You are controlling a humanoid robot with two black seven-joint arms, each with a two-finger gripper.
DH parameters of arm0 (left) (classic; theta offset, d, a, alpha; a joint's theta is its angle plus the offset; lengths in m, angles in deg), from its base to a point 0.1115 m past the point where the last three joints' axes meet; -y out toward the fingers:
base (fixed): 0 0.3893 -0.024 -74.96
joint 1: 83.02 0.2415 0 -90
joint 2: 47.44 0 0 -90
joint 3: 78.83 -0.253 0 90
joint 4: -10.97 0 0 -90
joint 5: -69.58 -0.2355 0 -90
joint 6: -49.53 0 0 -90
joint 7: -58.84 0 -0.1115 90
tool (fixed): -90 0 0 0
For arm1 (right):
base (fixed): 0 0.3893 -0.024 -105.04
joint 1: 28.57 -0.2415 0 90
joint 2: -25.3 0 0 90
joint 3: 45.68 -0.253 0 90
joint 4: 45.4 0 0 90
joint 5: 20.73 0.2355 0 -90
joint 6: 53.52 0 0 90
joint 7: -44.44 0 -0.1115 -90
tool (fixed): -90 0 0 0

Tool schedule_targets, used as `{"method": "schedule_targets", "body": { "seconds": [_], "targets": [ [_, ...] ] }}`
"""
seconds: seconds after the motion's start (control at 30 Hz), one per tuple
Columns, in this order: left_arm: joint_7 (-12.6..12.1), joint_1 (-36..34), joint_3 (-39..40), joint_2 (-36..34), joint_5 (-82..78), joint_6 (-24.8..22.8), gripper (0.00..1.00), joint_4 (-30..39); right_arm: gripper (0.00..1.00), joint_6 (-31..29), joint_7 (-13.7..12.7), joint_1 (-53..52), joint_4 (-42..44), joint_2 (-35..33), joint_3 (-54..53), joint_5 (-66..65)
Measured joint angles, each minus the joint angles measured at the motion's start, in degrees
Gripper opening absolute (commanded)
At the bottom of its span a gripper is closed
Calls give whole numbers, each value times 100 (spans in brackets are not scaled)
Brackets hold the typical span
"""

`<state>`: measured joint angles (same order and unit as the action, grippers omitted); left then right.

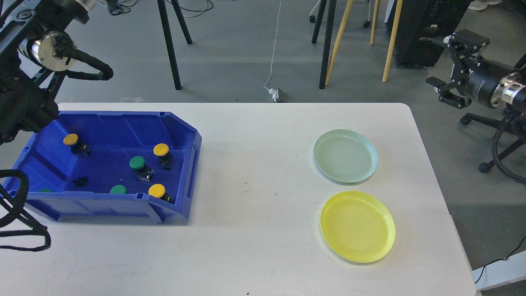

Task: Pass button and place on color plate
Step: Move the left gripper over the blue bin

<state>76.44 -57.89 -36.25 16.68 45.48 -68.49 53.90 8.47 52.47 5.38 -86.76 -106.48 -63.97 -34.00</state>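
Buttons: yellow ones (161,149) and green ones (137,163) sit in the blue bin (187,172) on the table (254,230) left | green plate (345,156), yellow plate (357,226) right, both bare | right end effector (446,88) fingers spread, off-table | left end effector (24,113) high above bin, grip unreadable

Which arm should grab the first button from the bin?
Left, probably. The blue bin of buttons lies on the table's left side, right under the left arm. The right gripper hangs off the table's far right edge, beyond both plates.
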Motion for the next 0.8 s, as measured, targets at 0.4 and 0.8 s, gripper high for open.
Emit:
{"method": "schedule_targets", "body": {
  "seconds": [0.4, 0.8],
  "targets": [
    [29, -69, -317, -65, -369, 5, 100, -473, 99, 1, 411, 468, 26, -355, -24, -15],
    [289, 43, -916, -1633, -3794, 1, 100, 1403, 99, 1, 576, 376, 48, -367, -66, -26]
  ]
}}
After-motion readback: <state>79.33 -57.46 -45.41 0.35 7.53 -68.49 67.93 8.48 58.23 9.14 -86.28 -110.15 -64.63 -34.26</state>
